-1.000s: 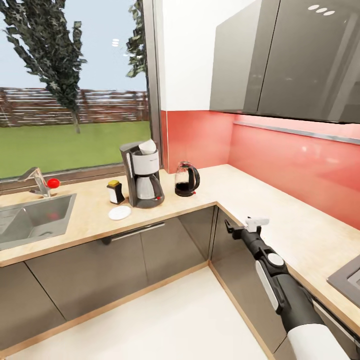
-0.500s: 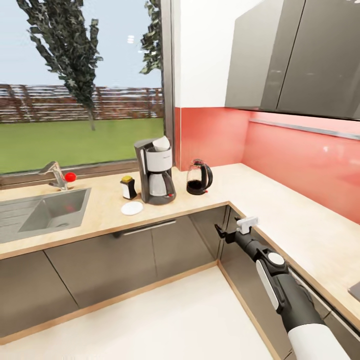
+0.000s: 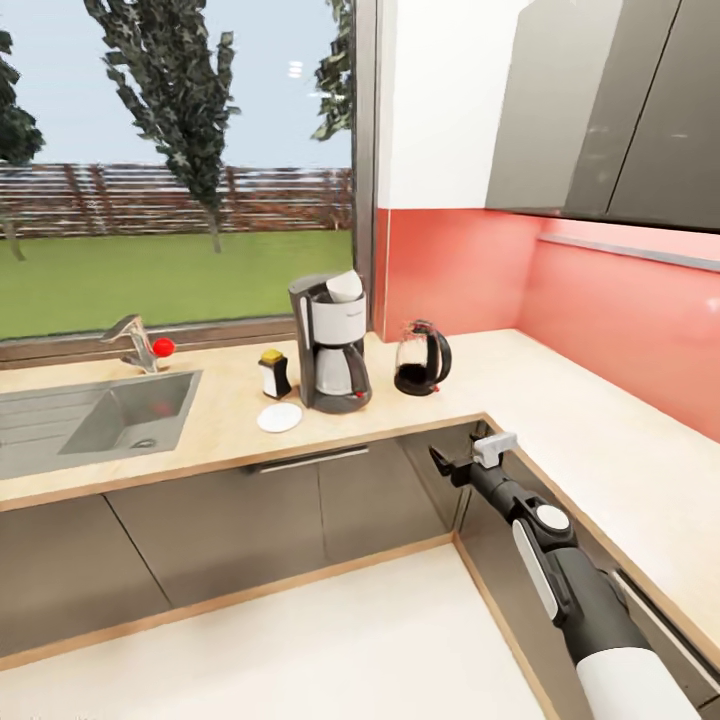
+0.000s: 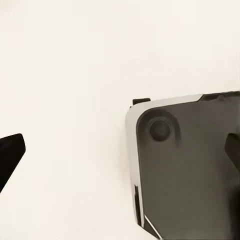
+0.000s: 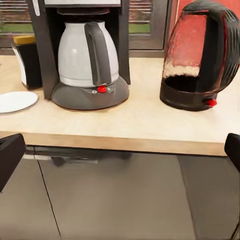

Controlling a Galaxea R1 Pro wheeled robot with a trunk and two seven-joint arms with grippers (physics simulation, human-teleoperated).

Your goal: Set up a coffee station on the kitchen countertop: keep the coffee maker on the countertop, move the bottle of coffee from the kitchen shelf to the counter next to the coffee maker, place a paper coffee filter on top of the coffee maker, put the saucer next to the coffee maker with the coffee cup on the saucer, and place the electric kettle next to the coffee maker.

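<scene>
Head view is showing the black-and-white right gripper (image 3: pixel 462 462) hanging wide open and empty before the beige countertop's (image 3: pixel 230 430) front edge, facing the grey-and-black coffee maker (image 3: pixel 333 342).

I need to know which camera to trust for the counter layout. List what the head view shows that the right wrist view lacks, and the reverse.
Head view alone: the sink, faucet, paper coffee filter atop the machine, and the right gripper itself.

Right wrist view alone: a close look at the red switches on the coffee maker and electric kettle.

Both: coffee maker, kettle, bottle of coffee, saucer, countertop.
</scene>
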